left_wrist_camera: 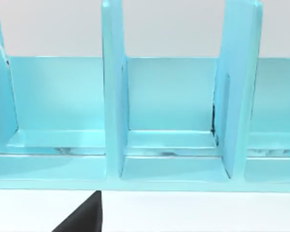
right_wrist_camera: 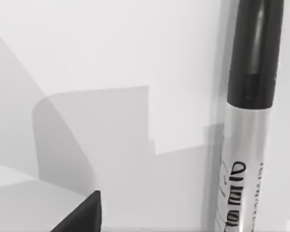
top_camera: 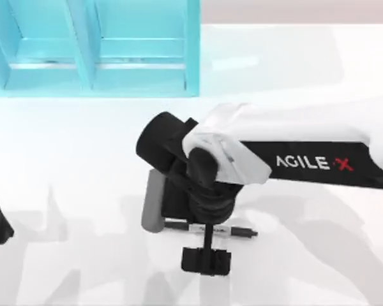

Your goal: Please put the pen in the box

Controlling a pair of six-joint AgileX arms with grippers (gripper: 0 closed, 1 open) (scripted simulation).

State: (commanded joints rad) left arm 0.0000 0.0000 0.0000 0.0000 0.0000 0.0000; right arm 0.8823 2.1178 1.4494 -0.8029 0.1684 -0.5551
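Right hand (top_camera: 206,234) low over the pen (top_camera: 212,229) lying on the white desk (top_camera: 319,255), grip state cannot tell, blue box (top_camera: 140,83) at rear, left arm parked at left edge

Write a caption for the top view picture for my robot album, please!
Right arm's gripper reaches down over the black pen lying on the white table, with the blue box waiting behind.

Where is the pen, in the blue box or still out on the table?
Out. The pen lies flat on the white table, under the right gripper, with the blue box far off.
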